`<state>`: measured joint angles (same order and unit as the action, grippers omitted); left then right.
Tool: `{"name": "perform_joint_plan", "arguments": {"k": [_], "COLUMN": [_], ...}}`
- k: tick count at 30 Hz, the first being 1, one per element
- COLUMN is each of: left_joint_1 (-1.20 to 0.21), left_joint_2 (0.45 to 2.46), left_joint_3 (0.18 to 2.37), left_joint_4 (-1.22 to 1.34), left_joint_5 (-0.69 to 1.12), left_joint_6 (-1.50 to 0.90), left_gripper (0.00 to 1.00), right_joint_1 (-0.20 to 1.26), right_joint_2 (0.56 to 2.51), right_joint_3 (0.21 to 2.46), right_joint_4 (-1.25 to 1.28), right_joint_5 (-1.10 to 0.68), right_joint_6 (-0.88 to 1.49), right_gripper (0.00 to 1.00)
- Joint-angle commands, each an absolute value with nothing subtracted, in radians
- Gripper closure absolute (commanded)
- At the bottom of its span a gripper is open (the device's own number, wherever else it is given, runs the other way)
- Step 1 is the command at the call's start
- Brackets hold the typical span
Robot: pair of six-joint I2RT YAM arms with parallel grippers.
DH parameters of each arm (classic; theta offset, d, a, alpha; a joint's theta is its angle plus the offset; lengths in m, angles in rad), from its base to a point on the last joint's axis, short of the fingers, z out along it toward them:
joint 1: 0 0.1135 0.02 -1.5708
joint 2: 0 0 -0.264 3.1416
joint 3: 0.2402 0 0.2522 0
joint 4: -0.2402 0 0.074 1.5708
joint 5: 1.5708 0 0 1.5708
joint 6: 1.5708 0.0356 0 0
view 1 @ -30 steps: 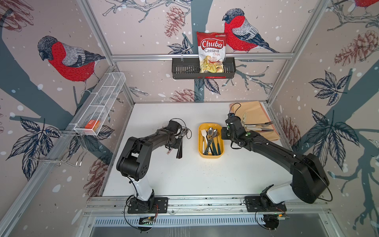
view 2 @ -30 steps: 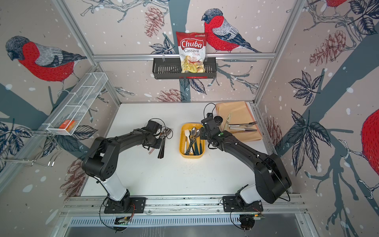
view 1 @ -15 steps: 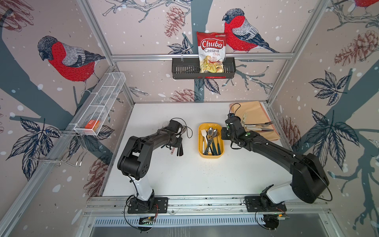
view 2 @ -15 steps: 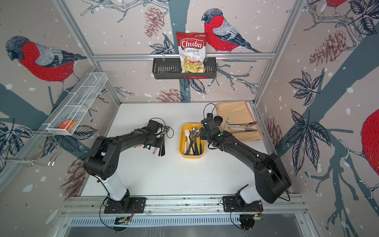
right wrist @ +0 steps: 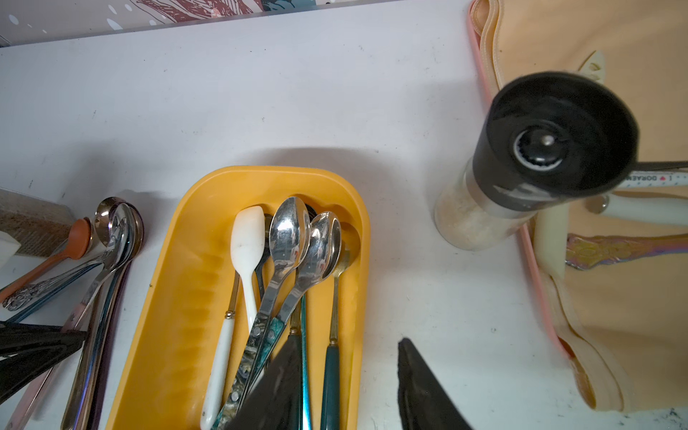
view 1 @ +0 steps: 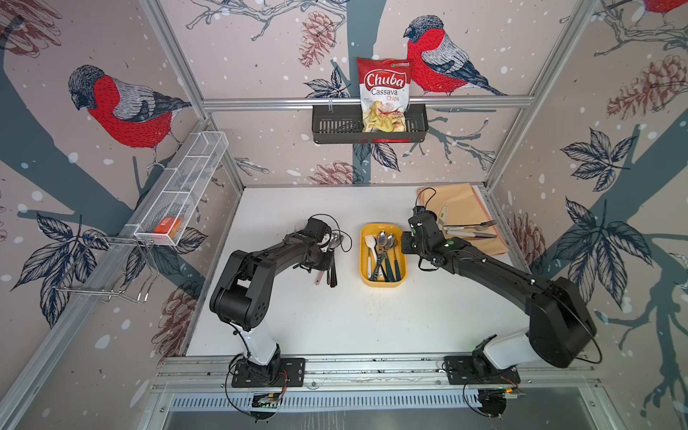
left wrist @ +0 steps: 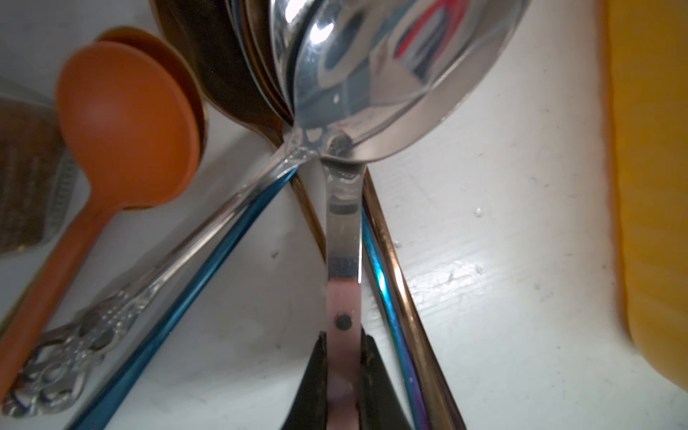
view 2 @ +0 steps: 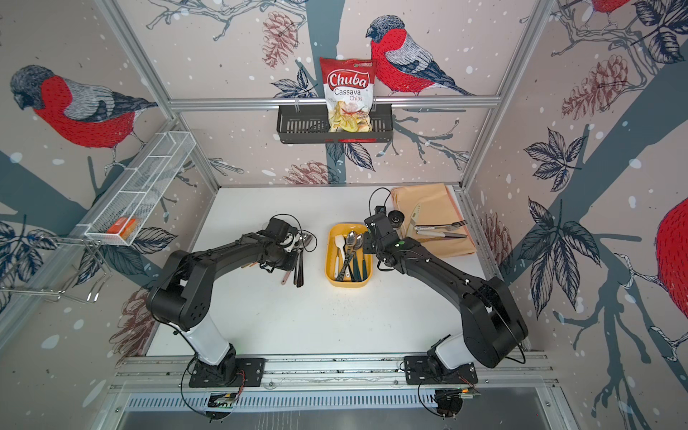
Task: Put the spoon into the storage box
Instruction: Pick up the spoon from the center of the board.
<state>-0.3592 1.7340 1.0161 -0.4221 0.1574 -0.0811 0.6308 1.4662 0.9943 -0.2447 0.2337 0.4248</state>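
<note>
While clamped on the pink-handled spoon (left wrist: 342, 260) in the pile lower-left of the right wrist view, left gripper (left wrist: 342, 357) starting to lift and move it. Several spoons already in the storage box (view 1: 382, 281) at centre; carry and drop remaining. Narrower than a second ago; right gripper (right wrist: 350, 376) unchanged, jaws apart, empty.

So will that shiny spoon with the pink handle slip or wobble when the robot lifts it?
Probably a bit. The left gripper pinches the pink-handled spoon far from its big bowl, so it may droop. Polished metal looks slippery. It looks stiff, so bending is unlikely.
</note>
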Motion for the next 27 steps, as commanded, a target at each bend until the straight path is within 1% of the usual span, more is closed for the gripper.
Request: {"name": "perform_joint_plan", "arguments": {"k": [1, 13, 22, 27], "left_joint_1": [-0.364, -0.368, -0.365, -0.362], "left_joint_2": [1.721, 1.72, 1.75, 1.75], "left_joint_3": [1.025, 1.026, 1.002, 0.979], "left_joint_4": [-0.435, -0.391, -0.279, -0.209], "left_joint_5": [0.227, 0.403, 0.595, 0.672], "left_joint_6": [-0.103, -0.167, -0.276, -0.341], "left_gripper": [0.98, 0.99, 0.99, 0.99], "right_joint_1": [0.634, 0.635, 0.635, 0.635], "right_joint_2": [1.467, 1.456, 1.454, 1.454], "right_joint_3": [0.993, 0.983, 0.988, 0.989], "right_joint_4": [-0.236, -0.244, -0.253, -0.259], "right_joint_5": [0.238, 0.232, 0.227, 0.228], "right_joint_6": [0.429, 0.423, 0.417, 0.419], "right_gripper": [0.55, 0.55, 0.55, 0.55]}}
